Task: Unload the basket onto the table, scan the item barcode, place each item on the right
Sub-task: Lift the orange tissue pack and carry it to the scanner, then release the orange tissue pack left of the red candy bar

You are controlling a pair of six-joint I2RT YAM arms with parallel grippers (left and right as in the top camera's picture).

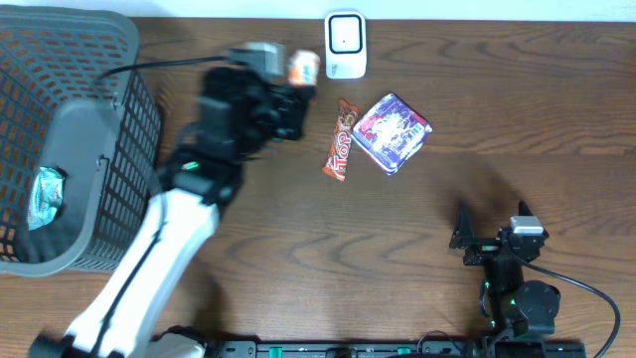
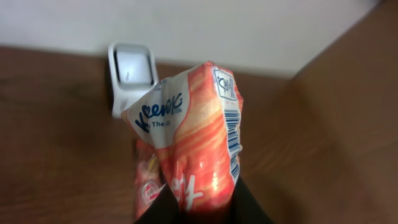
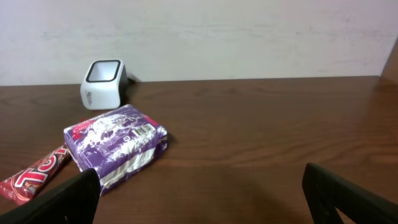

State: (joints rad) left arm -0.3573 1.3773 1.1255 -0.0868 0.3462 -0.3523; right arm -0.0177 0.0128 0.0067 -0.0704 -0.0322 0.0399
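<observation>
My left gripper [image 1: 290,99] is shut on an orange and white tissue pack [image 2: 193,143], held above the table just left of the white barcode scanner [image 1: 345,45]. In the left wrist view the pack fills the centre, its barcode [image 2: 232,140] running down its right edge, and the scanner [image 2: 132,74] stands behind it by the wall. In the overhead view the pack [image 1: 303,68] shows at the gripper's tip. My right gripper [image 3: 199,199] rests open near the table's front right, nothing between its fingers.
A red candy bar [image 1: 341,139] and a purple tissue pack [image 1: 393,132] lie in the middle of the table, right of my left arm. A grey mesh basket [image 1: 70,139] at the far left holds a teal-wrapped item [image 1: 45,197].
</observation>
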